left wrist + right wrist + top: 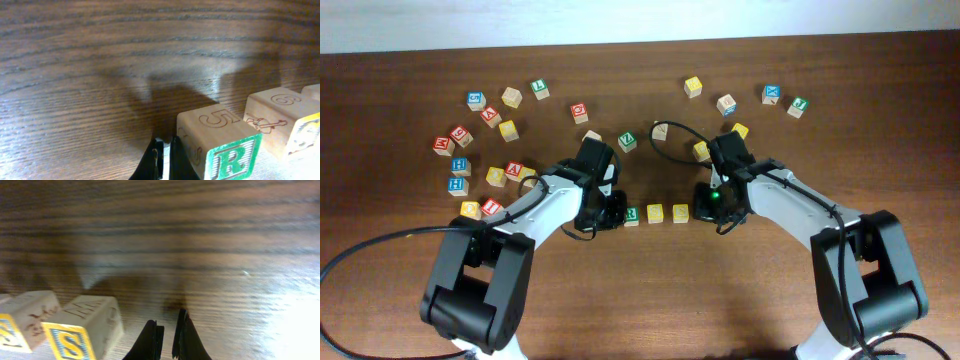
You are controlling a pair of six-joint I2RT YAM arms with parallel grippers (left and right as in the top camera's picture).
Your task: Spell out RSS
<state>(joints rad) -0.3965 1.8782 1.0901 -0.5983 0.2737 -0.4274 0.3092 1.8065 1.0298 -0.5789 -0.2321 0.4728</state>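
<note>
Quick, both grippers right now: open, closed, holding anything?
Left gripper: closed, holding nothing, fingers beside the R cube.
Right gripper: closed, holding nothing.

Spare letter cubes are lying scattered over the dark wooden worktop before me: a red, blue and yellow cluster is sitting at my left, a green cube centrally, a blue cube beside a green cube at my right.

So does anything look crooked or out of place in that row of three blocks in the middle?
Nothing stands out. The green R block and the two yellow blocks sit upright in a fairly straight row, and the left gripper and right gripper are shut and empty at its ends.
</note>
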